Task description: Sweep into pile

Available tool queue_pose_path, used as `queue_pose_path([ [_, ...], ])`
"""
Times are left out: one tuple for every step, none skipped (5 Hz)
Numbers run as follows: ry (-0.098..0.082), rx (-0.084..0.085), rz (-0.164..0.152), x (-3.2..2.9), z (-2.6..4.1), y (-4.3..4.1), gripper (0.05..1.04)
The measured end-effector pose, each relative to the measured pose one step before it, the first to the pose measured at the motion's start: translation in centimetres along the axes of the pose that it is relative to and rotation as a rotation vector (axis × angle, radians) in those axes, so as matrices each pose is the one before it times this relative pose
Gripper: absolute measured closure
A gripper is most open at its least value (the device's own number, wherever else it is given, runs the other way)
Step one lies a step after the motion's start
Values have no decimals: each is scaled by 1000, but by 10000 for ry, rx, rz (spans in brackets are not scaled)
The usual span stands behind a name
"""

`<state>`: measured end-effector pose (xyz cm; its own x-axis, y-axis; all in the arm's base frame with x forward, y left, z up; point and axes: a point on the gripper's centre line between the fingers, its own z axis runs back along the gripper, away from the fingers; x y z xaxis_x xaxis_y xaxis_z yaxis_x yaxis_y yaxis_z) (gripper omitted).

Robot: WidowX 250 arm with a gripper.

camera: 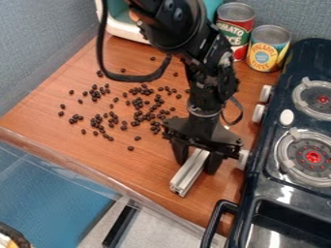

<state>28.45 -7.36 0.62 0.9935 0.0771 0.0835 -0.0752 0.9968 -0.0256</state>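
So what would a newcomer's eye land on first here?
Probably the black gripper, just right of the picture's centre, with a metal bar between its fingers. Next, the dark beans scattered across the wooden counter, and the red-centred burner at the picture's right.

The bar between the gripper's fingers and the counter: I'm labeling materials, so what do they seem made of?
The bar looks like aluminum, matte silver, with grooves along its length. The counter could be wood or laminate, satin-smooth, orange-brown with faint grain streaks.
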Motion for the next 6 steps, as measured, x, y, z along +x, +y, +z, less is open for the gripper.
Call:
queue_pose_path([
  [568,-310,199,-333,209,361,685],
  [343,-1525,1587,956,3306,489,695],
  [87,-1646,2170,1917,4705,1332,695],
  [63,-914,1443,342,3262,303,695],
  [-387,-140,1356,655,1211,1302,697],
  [-666,787,2151,192,-595,2345,697],
])
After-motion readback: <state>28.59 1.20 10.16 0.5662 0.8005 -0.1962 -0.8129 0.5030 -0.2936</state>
